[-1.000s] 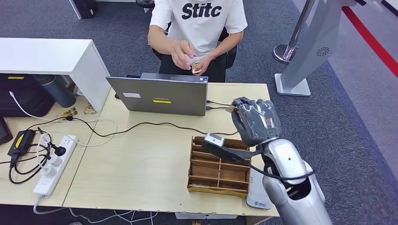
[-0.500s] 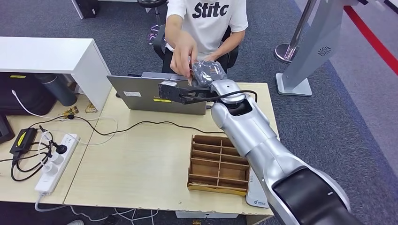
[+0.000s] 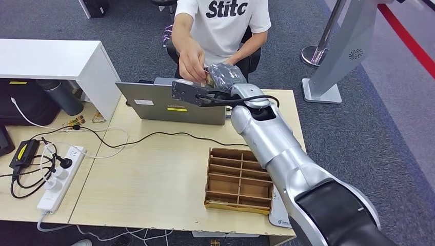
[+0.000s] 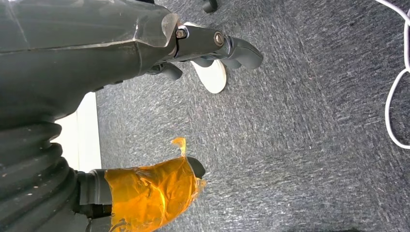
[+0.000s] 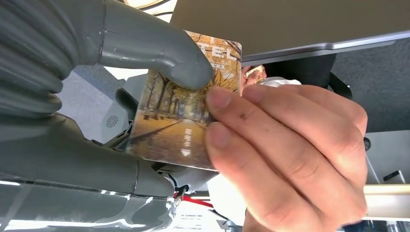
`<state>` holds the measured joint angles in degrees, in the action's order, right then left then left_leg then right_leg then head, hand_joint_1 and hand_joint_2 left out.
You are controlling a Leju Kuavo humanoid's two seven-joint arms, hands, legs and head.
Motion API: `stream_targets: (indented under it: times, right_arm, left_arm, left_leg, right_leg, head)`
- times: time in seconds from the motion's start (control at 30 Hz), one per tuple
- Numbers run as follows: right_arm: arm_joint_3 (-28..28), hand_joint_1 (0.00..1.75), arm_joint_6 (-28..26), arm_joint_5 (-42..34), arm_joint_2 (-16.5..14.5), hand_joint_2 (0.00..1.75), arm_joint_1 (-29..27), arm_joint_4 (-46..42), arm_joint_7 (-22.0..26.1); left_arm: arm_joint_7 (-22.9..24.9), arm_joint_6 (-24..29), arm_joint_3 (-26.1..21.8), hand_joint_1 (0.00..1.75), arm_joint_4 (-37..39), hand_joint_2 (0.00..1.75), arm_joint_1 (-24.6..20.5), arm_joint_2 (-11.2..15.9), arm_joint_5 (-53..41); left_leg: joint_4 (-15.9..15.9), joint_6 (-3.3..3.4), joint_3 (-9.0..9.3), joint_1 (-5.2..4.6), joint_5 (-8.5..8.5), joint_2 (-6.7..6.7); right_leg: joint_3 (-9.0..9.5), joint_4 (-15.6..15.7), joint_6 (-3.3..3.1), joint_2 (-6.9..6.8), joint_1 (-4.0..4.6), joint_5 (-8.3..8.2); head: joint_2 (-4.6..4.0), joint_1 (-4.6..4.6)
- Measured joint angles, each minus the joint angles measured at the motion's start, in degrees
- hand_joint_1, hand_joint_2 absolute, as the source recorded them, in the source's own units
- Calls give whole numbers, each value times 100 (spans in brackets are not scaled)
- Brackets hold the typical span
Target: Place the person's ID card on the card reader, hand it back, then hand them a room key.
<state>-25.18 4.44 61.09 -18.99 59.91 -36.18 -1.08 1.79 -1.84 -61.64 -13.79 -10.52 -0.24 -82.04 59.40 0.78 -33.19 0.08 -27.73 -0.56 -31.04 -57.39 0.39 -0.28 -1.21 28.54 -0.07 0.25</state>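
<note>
**Card held by two hands at once**

Your right hand point(image 3: 224, 77) is stretched far out over the laptop point(image 3: 174, 105), toward the person point(image 3: 220, 20) sitting behind the desk point(image 3: 154, 169). It holds a card point(image 5: 186, 96) with a picture of yellow trees on it. In the right wrist view the thick grey thumb presses on one face of the card and the other fingers sit behind it. I think this is the room key, since part of a word like "hotel" shows on it, but I cannot be sure.

The person's hand point(image 5: 285, 145) has the same card too. Their fingertips pinch the far end of it, the end that points away from your hand. So the card's short side runs from your palm straight out to the person, and both hands are touching it.

The next move turns on that. The person will pull the card away from you along its short side, so your thumb needs to lift first. If you keep squeezing, the card may bend or slip.

Your left hand point(image 4: 145, 193) hangs low over the grey carpet. Its fingers are apart and it holds nothing. The wooden tray point(image 3: 238, 179) sits on the desk near you, well apart from the card.
</note>
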Motion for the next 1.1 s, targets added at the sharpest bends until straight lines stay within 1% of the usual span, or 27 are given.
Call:
stream_targets:
  times: [0.07, 0.1, 0.7, 0.8, 0.9, 1.03, 1.1]
  right_arm:
    - [3, 5, 7, 2, -8, 175, 0, -12, 7]
    - [3, 0, 12, 6, -11, 175, -1, -17, 10]
    - [3, 0, 1, 97, -20, 175, -111, -251, -23]
    - [10, 0, -99, 112, -17, 175, -178, -368, 9]
    - [18, 0, -258, 91, -10, 175, -535, -980, 176]
    - [-4, 0, -144, 47, 11, 175, -1078, -2000, 194]
    - [-16, 0, -136, -91, 26, 175, -1269, -2352, 326]
  left_arm:
    - [0, 0, 0, 0, 0, 175, 0, -1, -3]
    - [0, 0, 0, 0, 0, 175, 0, -2, -6]
    - [0, 0, 0, 0, 2, 175, 0, -4, -73]
    - [0, 2, 0, 0, 2, 175, 2, -4, -69]
    - [-19, 14, 0, 0, 2, 175, 32, -4, -27]
    - [-64, 24, 0, 0, 2, 175, 86, -3, 7]
    - [-68, 32, -3, 0, 2, 175, 108, -2, 32]
  left_leg:
    - [0, 0, -3, 0, 0, -1]
    - [0, 0, -4, 0, 0, -1]
    - [0, -1, -4, 0, 1, 1]
    - [0, -1, -4, 0, 1, 1]
    - [0, -1, -5, 0, 0, 1]
    - [0, -2, -9, 0, -1, 1]
    - [0, -2, -10, 0, -1, 2]
  right_leg:
    - [-3, 0, 0, -1, 0, 0]
    - [-4, 0, 0, 0, 0, 0]
    - [-7, -2, 0, 1, 0, -1]
    - [-7, -1, 0, 1, 0, -1]
    - [-8, -1, 0, 2, 0, -1]
    - [-14, 0, -1, 2, 0, 0]
    - [-15, 0, -1, 2, 0, 0]
  head:
    - [0, 0]
    - [0, 0]
    - [0, 1]
    - [0, 1]
    - [0, 1]
    - [0, 1]
    - [0, 0]
